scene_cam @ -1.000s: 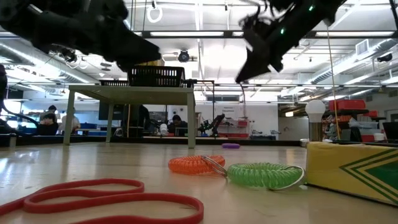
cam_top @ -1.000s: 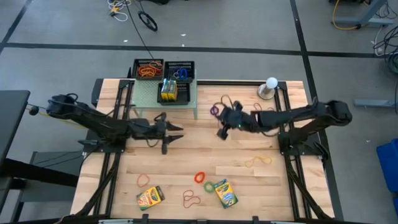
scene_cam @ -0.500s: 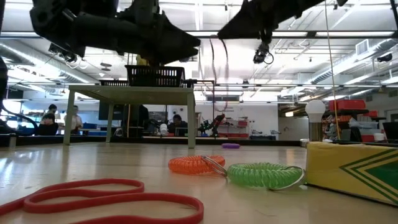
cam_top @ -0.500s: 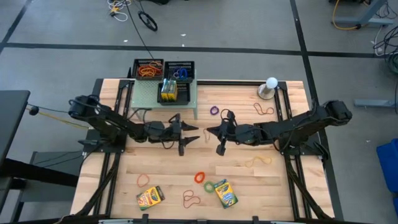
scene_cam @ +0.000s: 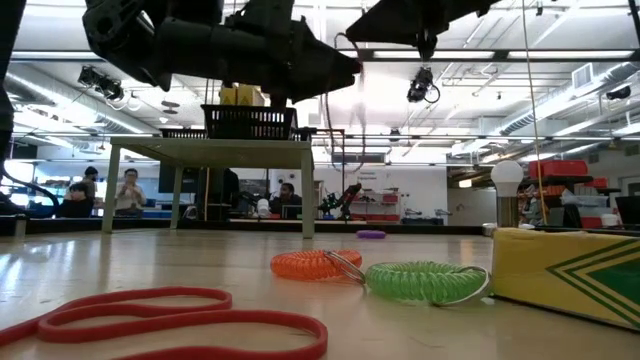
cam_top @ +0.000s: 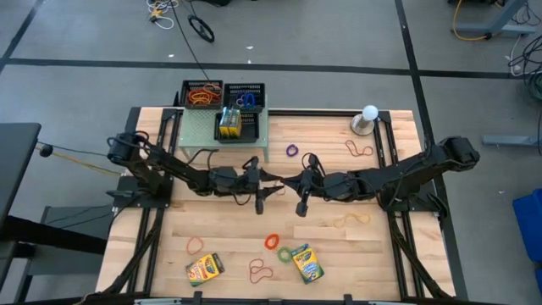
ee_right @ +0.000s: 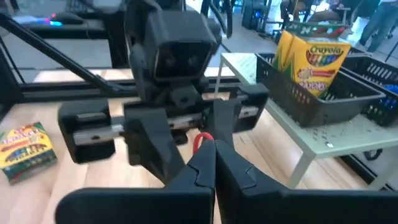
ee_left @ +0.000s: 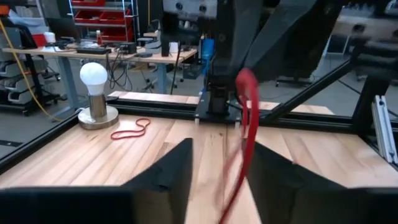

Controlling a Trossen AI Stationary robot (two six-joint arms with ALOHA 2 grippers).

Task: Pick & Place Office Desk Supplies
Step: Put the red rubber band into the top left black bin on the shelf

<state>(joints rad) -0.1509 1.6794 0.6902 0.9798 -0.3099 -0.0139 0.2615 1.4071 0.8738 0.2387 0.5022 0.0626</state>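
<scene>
We see a red rubber band (ee_left: 247,118), orange (scene_cam: 315,264) and green (scene_cam: 425,281) coiled bands, yellow-and-green crayon boxes (cam_top: 306,263), black mesh trays (cam_top: 244,91)

Both arms stretched inward, meeting mid-surface. Left hand (cam_top: 269,188) fingers spread; right hand (cam_top: 298,192) pinched closed, facing it.

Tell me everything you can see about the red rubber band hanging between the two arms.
The red rubber band is a thin, flexible, rubbery-looking loop. It hangs long and narrow in the air above the wooden table and touches no surface. Its upper end is pinched in the shut right pincer. The open left pincer faces it, with a finger on either side of the band, not closed on it.
</scene>
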